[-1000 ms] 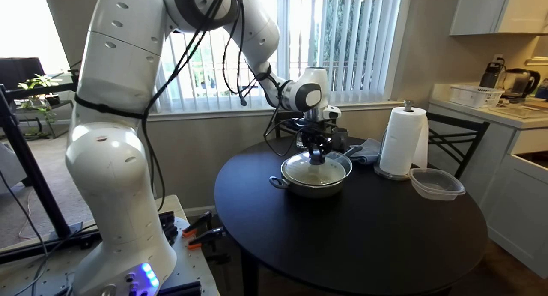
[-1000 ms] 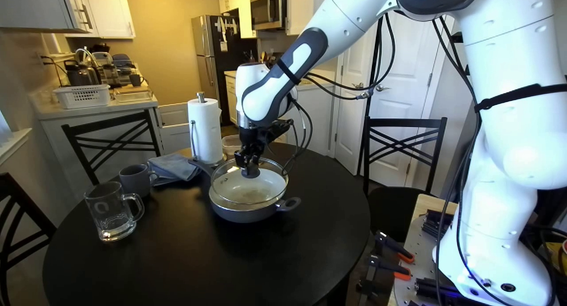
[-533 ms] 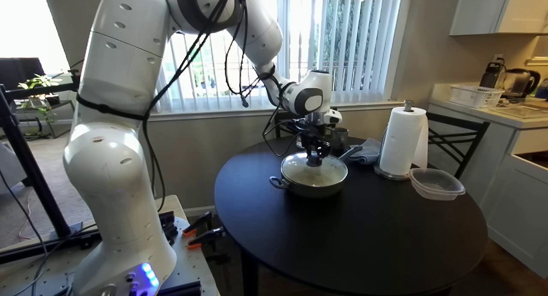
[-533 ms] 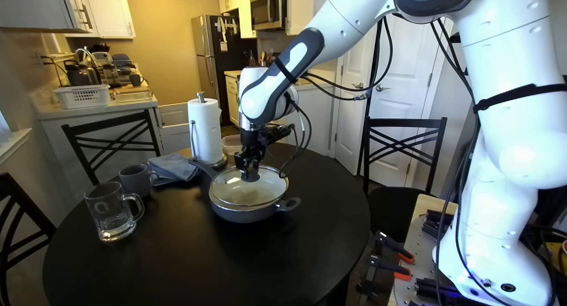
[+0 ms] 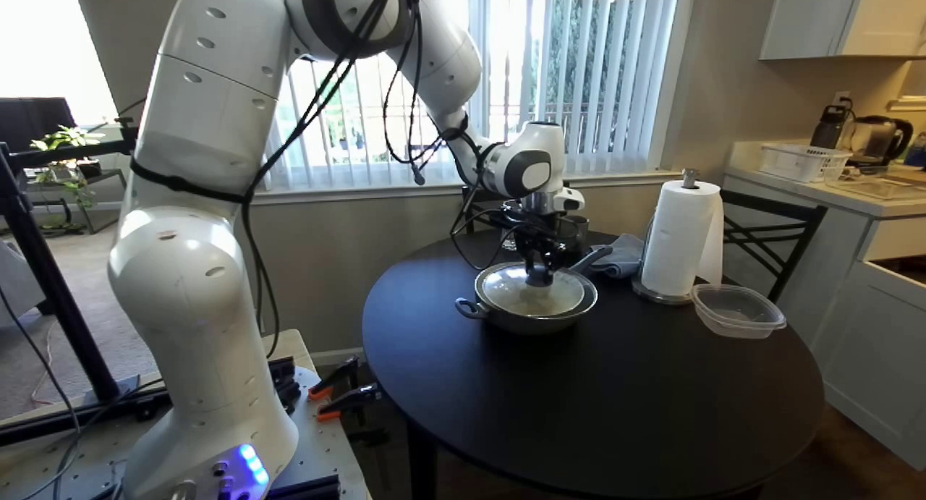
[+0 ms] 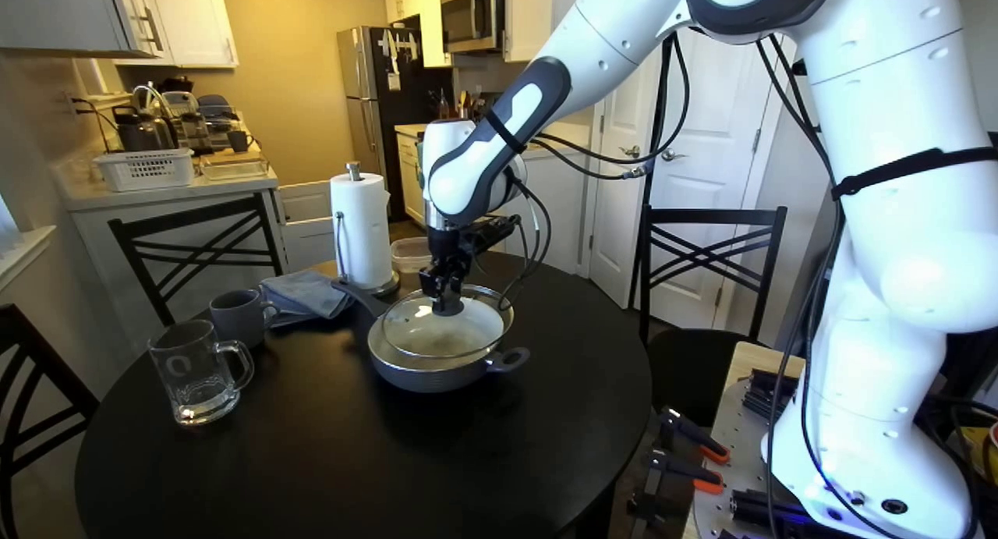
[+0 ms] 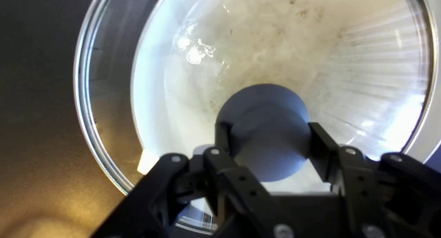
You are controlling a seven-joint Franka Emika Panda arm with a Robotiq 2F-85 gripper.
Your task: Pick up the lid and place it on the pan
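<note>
You're seemingly working on the placing step: your gripper (image 7: 269, 141) is pinching the knob (image 7: 264, 127) of the lid (image 6: 443, 336), which is being held off-centre over the pan (image 6: 433, 381), overhanging one side. The next move is likely calling for centring it, then lowering gently.

In an exterior view the camera looks slantwise down across the round black tabletop (image 5: 615, 413) toward white vertical blinds (image 5: 615, 73). In an exterior view the lens faces a silver-doored refrigerator (image 6: 359, 79). Both exterior views share, from farther off, the tabletop and jointed white arm (image 6: 881, 289). The wrist view looks steeply down, close above the round metal-rimmed transparent glass lid (image 7: 255, 69) that all three share.
</note>
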